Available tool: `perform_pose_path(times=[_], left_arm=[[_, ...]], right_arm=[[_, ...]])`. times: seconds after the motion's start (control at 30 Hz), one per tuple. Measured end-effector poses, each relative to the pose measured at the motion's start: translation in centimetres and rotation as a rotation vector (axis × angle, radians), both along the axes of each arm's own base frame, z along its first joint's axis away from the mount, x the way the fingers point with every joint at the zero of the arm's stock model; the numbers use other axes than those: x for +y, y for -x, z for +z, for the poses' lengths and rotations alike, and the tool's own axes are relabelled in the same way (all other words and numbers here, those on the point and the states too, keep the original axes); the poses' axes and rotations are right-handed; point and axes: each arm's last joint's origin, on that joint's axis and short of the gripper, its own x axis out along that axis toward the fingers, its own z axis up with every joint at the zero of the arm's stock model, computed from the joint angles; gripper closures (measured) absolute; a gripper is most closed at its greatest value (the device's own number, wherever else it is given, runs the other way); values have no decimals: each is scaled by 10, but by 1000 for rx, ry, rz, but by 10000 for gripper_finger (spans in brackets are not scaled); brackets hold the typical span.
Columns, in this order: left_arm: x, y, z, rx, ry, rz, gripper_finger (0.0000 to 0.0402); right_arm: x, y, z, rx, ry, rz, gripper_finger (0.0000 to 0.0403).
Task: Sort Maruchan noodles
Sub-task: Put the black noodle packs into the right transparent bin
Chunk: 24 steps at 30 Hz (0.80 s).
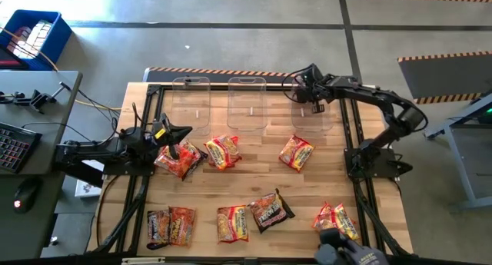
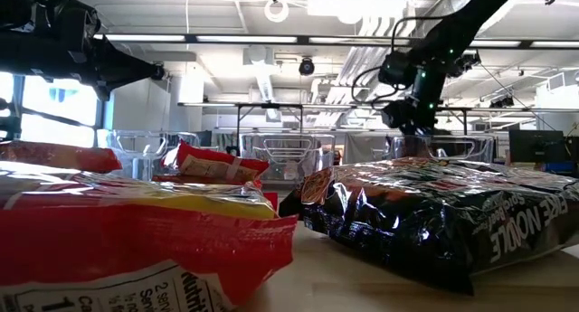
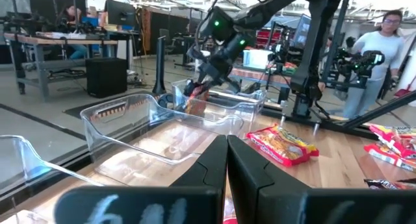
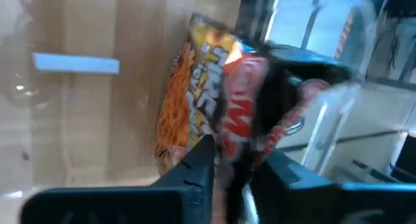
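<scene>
Hovering over the rightmost clear bin (image 1: pixel 314 111) at the counter's (image 1: pixel 307 188) far edge, the right claw (image 1: pixel 317 105) has its fingers parted slightly around an orange-red Maruchan noodle packet (image 4: pixel 208 100). Other noodle packets (image 1: pixel 223 151) lie scattered on the counter. The left claw (image 1: pixel 183 132) is closed and empty above two packets.

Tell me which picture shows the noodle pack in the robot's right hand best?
The right wrist view: the orange noodle pack fills the picture between the right hand fingers. The left wrist view shows it far off, small, over a clear bin. In the high and low views the arm hides it.
</scene>
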Motion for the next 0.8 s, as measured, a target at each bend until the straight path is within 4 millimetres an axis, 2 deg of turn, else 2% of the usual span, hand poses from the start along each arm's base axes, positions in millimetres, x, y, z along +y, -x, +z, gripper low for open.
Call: perform_pose_path(times=[0.27,0.47,0.6,0.8], left_arm=[[0,0,0,0,0,0,399],[0,0,0,0,0,2,399],[0,0,0,0,0,3,399],[0,0,0,-3,9,3,399]], right_arm=[[-3,-2,1,18,63,-32,244],[-2,0,14,9,144,-59,221],[1,-1,33,28,203,-83,220],[17,-11,78,-4,278,-181,237]])
